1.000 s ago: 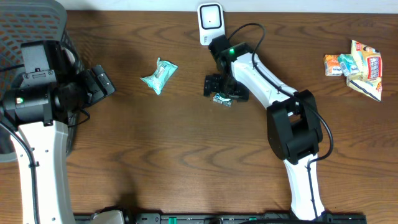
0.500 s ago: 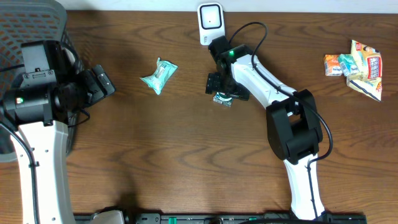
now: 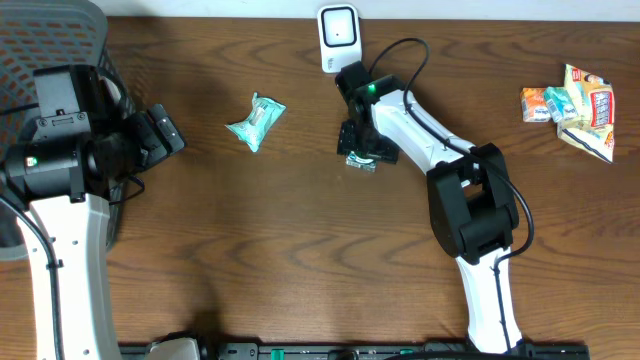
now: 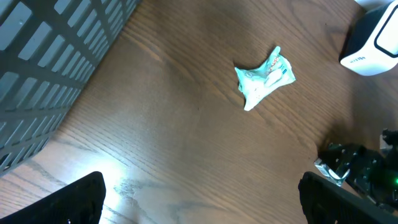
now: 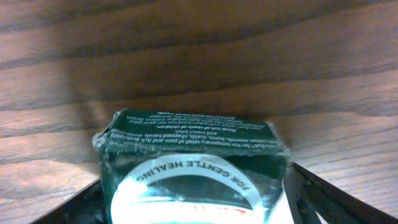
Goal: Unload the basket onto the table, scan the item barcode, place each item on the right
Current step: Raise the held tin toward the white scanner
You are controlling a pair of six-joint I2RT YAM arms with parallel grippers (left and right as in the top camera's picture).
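Right gripper (image 3: 358, 142) pointing down at the worktop (image 3: 300, 260), its dark fingers (image 5: 71, 205) set close on either side of a small green box (image 5: 186, 134); whether they press its sides yet cannot be told. Box lies directly under this gripper, its long printed face running from finger to finger, with the white scanner (image 3: 338, 38) near, just beyond it toward the worktop's far edge. Left gripper (image 4: 202, 202) hangs spread wide and empty, well apart to the left, so the right arm is the nearer one.
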